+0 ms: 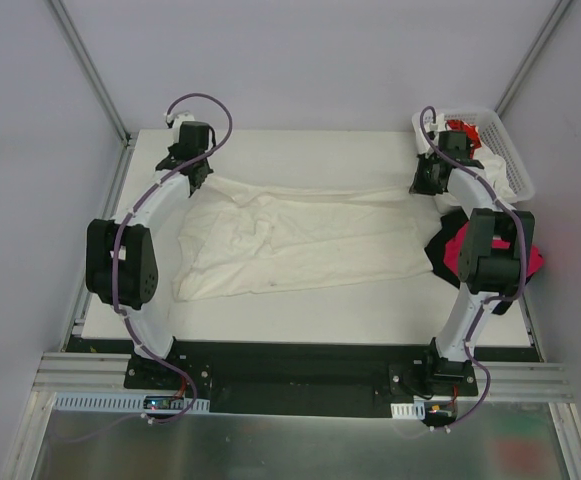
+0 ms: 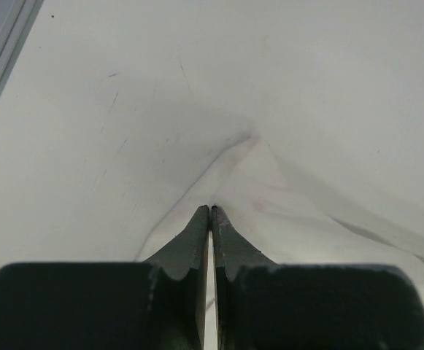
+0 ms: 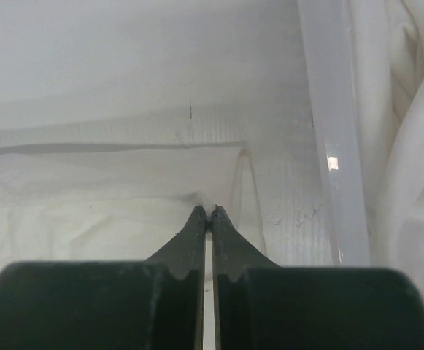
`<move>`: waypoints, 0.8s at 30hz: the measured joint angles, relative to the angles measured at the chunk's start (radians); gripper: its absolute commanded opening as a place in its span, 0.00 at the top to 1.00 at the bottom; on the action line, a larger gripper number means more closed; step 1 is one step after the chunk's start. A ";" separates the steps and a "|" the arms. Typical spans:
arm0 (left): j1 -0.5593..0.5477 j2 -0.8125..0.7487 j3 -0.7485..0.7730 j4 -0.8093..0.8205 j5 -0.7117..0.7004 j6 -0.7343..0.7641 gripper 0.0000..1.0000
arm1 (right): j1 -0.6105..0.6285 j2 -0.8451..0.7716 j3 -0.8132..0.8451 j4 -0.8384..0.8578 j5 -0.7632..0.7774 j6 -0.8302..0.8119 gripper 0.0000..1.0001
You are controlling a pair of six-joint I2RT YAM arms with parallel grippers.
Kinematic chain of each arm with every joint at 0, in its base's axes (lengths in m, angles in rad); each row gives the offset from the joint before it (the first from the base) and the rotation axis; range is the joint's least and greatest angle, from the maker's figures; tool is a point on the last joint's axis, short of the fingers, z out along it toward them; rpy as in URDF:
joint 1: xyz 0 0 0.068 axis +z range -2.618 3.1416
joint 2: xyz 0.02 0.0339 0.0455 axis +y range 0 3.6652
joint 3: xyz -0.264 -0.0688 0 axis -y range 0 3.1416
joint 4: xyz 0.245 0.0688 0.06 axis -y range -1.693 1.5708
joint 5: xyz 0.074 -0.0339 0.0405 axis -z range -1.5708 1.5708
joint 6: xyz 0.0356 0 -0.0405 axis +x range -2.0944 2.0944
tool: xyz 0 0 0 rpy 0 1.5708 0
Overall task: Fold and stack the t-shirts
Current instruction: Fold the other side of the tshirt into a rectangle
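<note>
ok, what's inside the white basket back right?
Bunched white cloth, plus red-printed fabric at the basket's far-left corner. The right arm covers the near-left part; what lies deeper is hidden.

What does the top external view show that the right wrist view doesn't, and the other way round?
Only the top external view: the whole cream shirt spread on the table, the left tool at its far left corner, and a pink shirt at the table's right edge. Only the right wrist view: the right tool pinched shut on the cloth's edge, seen close up. Both: the cream shirt and the basket.
</note>
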 measured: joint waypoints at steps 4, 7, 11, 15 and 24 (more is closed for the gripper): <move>-0.006 -0.010 -0.033 -0.012 0.000 -0.002 1.00 | 0.000 -0.004 -0.016 -0.009 0.000 0.000 0.99; -0.015 -0.032 -0.054 -0.031 -0.005 -0.012 1.00 | 0.000 -0.018 -0.033 -0.016 0.000 0.004 0.99; -0.026 -0.073 -0.061 -0.060 -0.008 -0.027 1.00 | 0.000 -0.052 -0.056 -0.025 0.000 0.012 0.99; -0.033 -0.104 -0.061 -0.070 -0.009 -0.032 1.00 | 0.000 -0.081 -0.077 -0.025 0.000 0.019 0.99; -0.046 -0.135 -0.062 -0.120 -0.010 -0.043 1.00 | 0.005 -0.115 -0.114 -0.029 0.000 0.026 0.99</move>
